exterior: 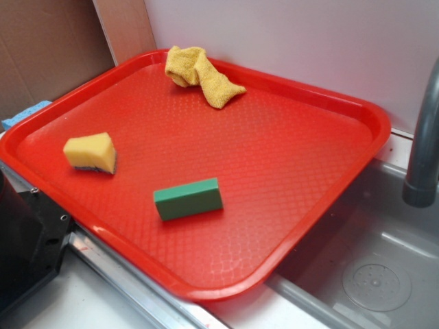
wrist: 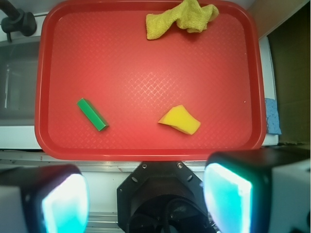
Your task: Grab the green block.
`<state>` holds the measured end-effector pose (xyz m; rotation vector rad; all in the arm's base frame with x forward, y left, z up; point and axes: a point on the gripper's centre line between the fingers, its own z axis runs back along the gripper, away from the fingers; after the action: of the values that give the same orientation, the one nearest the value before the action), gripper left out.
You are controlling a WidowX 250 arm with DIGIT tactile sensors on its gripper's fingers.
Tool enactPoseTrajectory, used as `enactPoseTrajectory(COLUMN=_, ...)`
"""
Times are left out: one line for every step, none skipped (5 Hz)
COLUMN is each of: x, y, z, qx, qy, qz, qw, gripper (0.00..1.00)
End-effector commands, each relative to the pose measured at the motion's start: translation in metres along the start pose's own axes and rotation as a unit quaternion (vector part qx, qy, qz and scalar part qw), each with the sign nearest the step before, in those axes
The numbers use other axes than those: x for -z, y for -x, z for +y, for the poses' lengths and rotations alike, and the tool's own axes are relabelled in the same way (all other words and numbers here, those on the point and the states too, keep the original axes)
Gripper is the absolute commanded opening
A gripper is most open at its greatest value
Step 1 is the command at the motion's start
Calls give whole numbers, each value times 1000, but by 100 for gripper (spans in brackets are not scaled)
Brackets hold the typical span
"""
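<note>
A large red plastic tray (exterior: 357, 110) with a diamond-textured floor and a raised rim carries everything here. It rests partly on a white bench (exterior: 89, 308) and partly over a grey metal sink (exterior: 370, 260), with a grey faucet pipe (exterior: 424, 137) standing just past one of its edges.

The small dark-green rectangular block (exterior: 188, 199) stands on a long narrow side on the tray floor, close to the edge nearest the robot base and toward the sink-side corner of that edge. In the wrist view the green block (wrist: 92, 114) sits askew to the tray's edges and touches nothing else. Well apart from it, along the same near edge but closer to the opposite corner, lies a yellow wedge-shaped sponge (exterior: 90, 152) with a darker scouring layer underneath; the wrist view shows the same sponge (wrist: 180, 119) resting alone. A crumpled yellow knitted cloth (exterior: 199, 74) is bunched at the far edge of the tray, against the rim, seen again in the wrist view (wrist: 182, 18).

The tool (wrist: 146, 199) hangs high above the bench, outside the tray's near edge, with its two light-coloured pads (wrist: 65, 204) spread wide and nothing between them. A blue item (exterior: 24, 113) pokes out beside the tray's corner; what it is cannot be told.
</note>
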<state>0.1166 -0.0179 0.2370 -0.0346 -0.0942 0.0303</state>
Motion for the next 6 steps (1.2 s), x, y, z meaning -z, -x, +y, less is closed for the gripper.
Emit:
enactPoseTrajectory(x=0, y=0, z=0, qx=0, qy=0, qz=0, qw=1000, gripper=100)
enactPoseTrajectory(x=11, y=-14, z=-8, qx=58, qy=12, qz=-9, qw=998, gripper=100)
enactPoseTrajectory(x=27, y=-25, z=-23, qx=115, qy=11, qz=-4, qw=993, gripper=100)
enactPoseTrajectory(x=52, y=-32, z=-41, qx=156, qy=34, qz=-19, qw=987, gripper=100)
enactPoseTrajectory(x=75, y=-35, z=-59, qx=179, qy=33, qz=-22, qw=983, gripper=100)
enactPoseTrajectory(x=96, y=-36, z=-68, qx=189, qy=43, qz=-19, qw=981, gripper=100)
